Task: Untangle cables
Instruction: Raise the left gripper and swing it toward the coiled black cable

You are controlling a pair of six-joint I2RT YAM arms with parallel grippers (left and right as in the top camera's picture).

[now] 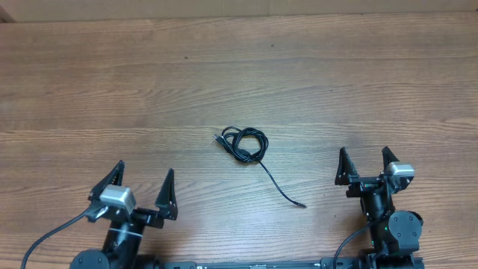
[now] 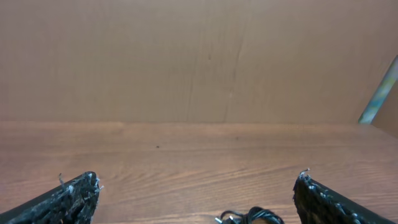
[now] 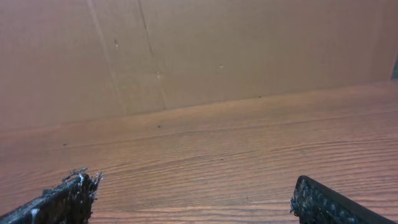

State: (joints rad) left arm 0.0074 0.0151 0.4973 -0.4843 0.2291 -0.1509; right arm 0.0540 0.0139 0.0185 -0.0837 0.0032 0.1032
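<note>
The cables (image 1: pixel 245 143) lie as a small black coiled bundle near the middle of the wooden table (image 1: pixel 112 82), with one loose strand trailing down and right to a plug end (image 1: pixel 300 204). My left gripper (image 1: pixel 143 179) stands open at the lower left, well short of the bundle. In the left wrist view the top of the cables (image 2: pixel 252 217) peeks in at the bottom edge between the spread fingertips (image 2: pixel 81 190). At the lower right, my right gripper (image 1: pixel 364 158) is open with nothing in it. The right wrist view holds only bare wood between the fingertips (image 3: pixel 74 190).
A brown cardboard wall (image 2: pixel 199 56) rises behind the far edge of the table. A pale strip (image 2: pixel 379 93) leans at the far right of the left wrist view. Both arm bases (image 1: pixel 388 232) sit along the near edge.
</note>
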